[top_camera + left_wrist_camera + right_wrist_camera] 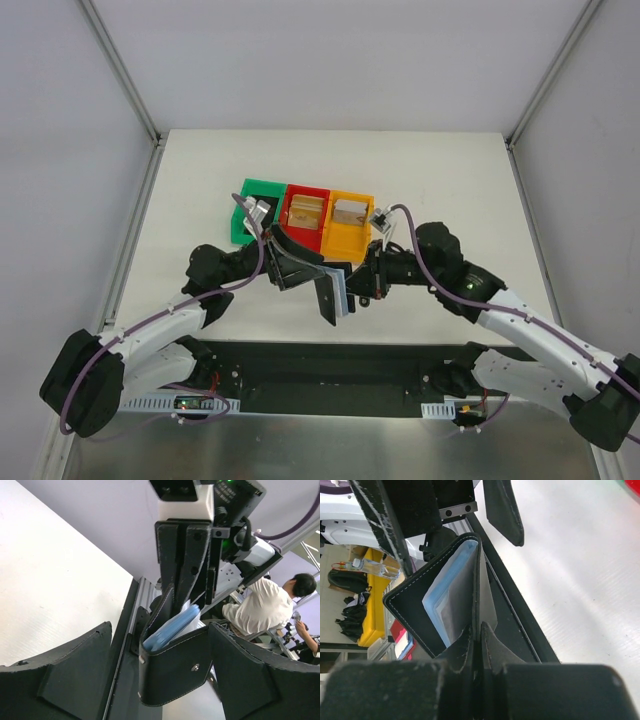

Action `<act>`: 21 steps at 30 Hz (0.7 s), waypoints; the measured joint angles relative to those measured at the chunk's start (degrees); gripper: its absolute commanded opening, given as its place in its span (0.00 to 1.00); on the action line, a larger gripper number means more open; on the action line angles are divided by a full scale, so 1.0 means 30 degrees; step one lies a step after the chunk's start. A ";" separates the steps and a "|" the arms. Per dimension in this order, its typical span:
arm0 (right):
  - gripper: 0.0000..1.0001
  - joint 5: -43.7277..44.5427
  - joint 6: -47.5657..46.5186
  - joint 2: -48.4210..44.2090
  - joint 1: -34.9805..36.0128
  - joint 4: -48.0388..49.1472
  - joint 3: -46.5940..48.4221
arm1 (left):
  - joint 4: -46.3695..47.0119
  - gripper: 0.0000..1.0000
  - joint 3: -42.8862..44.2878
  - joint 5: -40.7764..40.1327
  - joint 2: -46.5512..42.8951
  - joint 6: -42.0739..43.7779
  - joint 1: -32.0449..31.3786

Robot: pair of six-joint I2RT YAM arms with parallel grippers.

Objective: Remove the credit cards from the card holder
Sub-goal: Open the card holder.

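The card holder [327, 296] is a black wallet hanging on edge above the table between both arms. My right gripper [481, 630] is shut on one black flap of the card holder [415, 612], and its grey-blue inner panels [451, 592] fan out beside that flap. My left gripper [162, 627] stands open, a finger on each side of the card holder [175, 672]. Tan credit cards lie in the red bin [305, 210] and in the orange bin [349, 212]. No tan card shows inside the wallet in either wrist view.
Green [262, 190], red [306, 193] and orange [352, 240] bins stand in a row just behind the grippers. The table's black front rail [520, 605] runs below the wallet. A person [260, 610] sits beyond the table in the left wrist view.
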 measured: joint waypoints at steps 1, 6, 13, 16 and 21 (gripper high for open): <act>0.00 0.0102 -0.0138 -0.0029 0.0000 -0.0328 0.0204 | -0.0124 0.77 0.0000 -0.0058 -0.0036 0.0029 0.0000; 0.00 0.1078 -0.1144 -0.0146 0.0000 -0.2361 0.1435 | -0.0568 0.79 0.0000 -0.0102 0.0095 -0.0029 0.0000; 0.00 0.2761 -0.1887 -0.0146 0.0000 -0.4386 0.2419 | 0.0984 0.82 -0.0459 -0.0044 0.1013 -0.1158 0.0000; 0.00 0.3184 -0.1902 -0.0138 0.0000 -0.4743 0.2441 | 0.1472 0.83 -0.0750 -0.0036 0.1166 -0.1654 0.0000; 0.00 0.3694 -0.1763 -0.0138 0.0000 -0.4838 0.2433 | 0.2098 0.85 -0.0845 -0.0044 0.1195 -0.2266 0.0000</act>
